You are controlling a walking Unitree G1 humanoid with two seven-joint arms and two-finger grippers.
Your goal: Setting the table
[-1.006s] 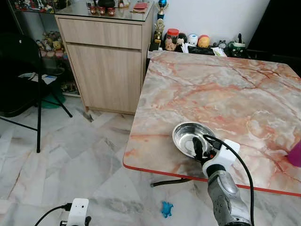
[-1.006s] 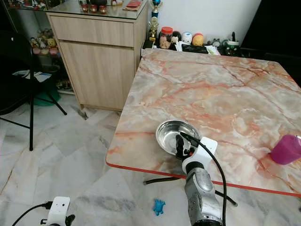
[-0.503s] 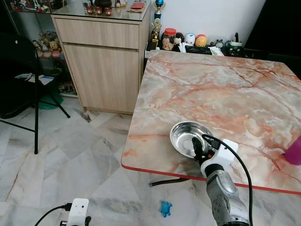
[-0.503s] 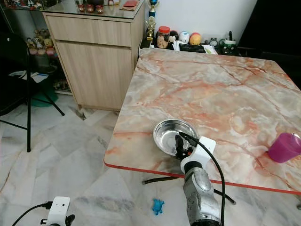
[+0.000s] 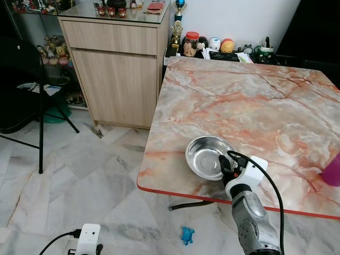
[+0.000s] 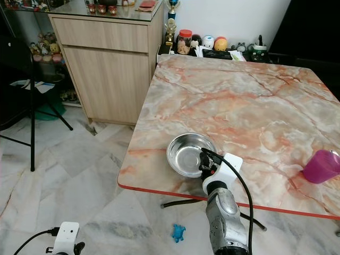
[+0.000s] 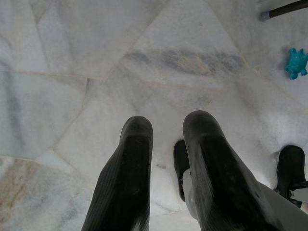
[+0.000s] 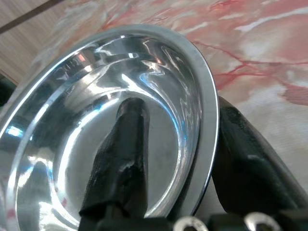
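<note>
Pale marble floor tiles (image 5: 106,180) run under the near edge of a pink-veined marble table (image 5: 255,106), and a small blue toy (image 5: 187,235) lies on the floor below it. Closest in, the left gripper (image 7: 166,168) hangs idle over the tiles, its two fingers a narrow gap apart with nothing between them.

Next out, the right gripper (image 6: 204,163) reaches up from below the table's red edge, forearm nearly upright, wrist tipped forward toward the table. Its fingers are open astride the near rim of a steel bowl (image 6: 190,154): one finger (image 8: 120,154) inside the bowl, the other (image 8: 245,159) outside against the wall. The bowl sits on the table near the front edge, toward the left corner.

To place it well, I judge the bowl should be kept level and settled flat, well back from the edge, before the fingers leave it; a rim pinch on smooth steel could slip or tip it.

Farther right, a pink cup (image 6: 321,167) stands near the table's side. Beyond, a wooden cabinet (image 5: 119,69) stands against the wall.
</note>
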